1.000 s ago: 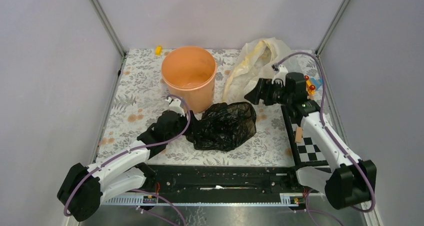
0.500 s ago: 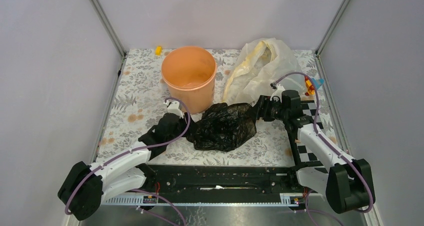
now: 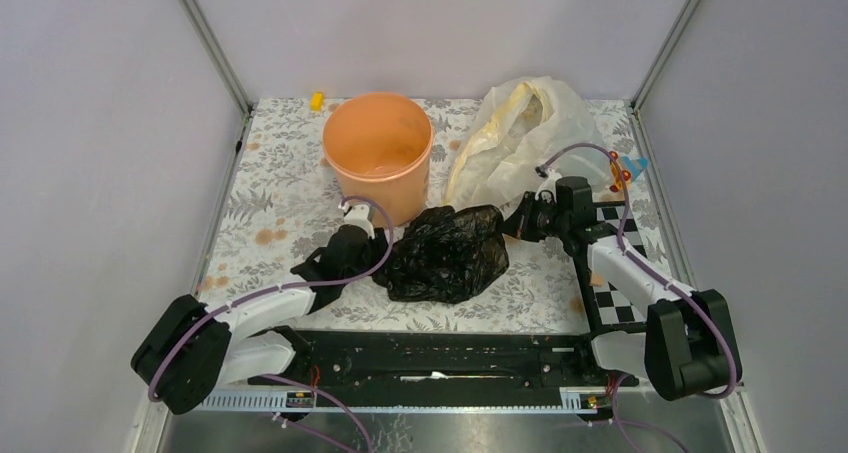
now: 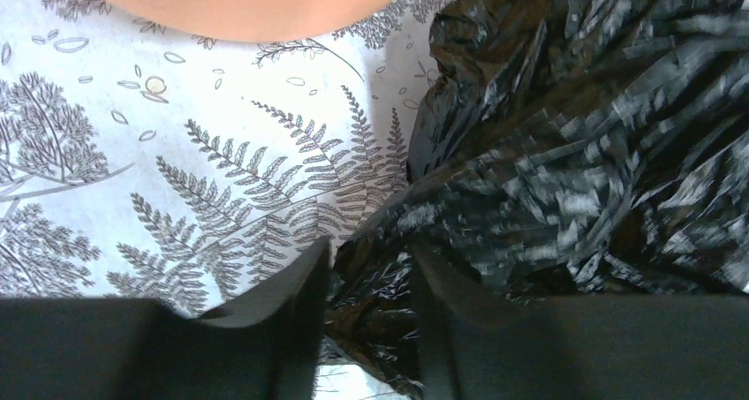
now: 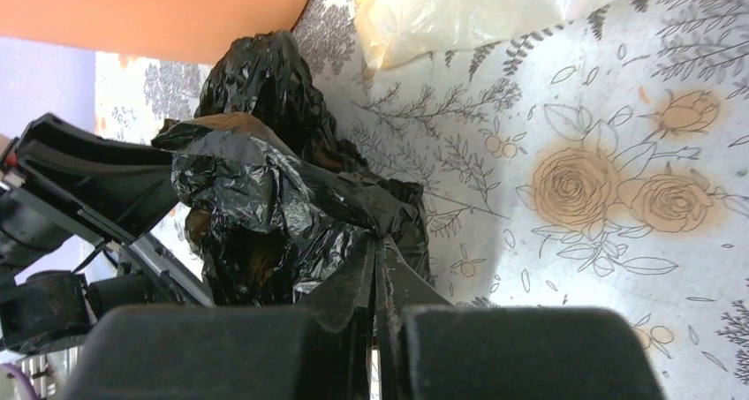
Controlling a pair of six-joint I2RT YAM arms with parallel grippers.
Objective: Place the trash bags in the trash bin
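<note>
in wrist view, right gripper (image 5: 375, 267) pinches black bag (image 5: 265, 206).

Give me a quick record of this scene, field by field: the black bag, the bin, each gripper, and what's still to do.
black trash bag: crumpled on the table, just in front of the bin, not inside it
trash bin: upright, top open
left gripper: jaws apart, a fold of the bag between them
right gripper: shut on the bag's right edge
cream plastic bag: right of the bin, not held
still to do: lift the black bag into the bin
</note>
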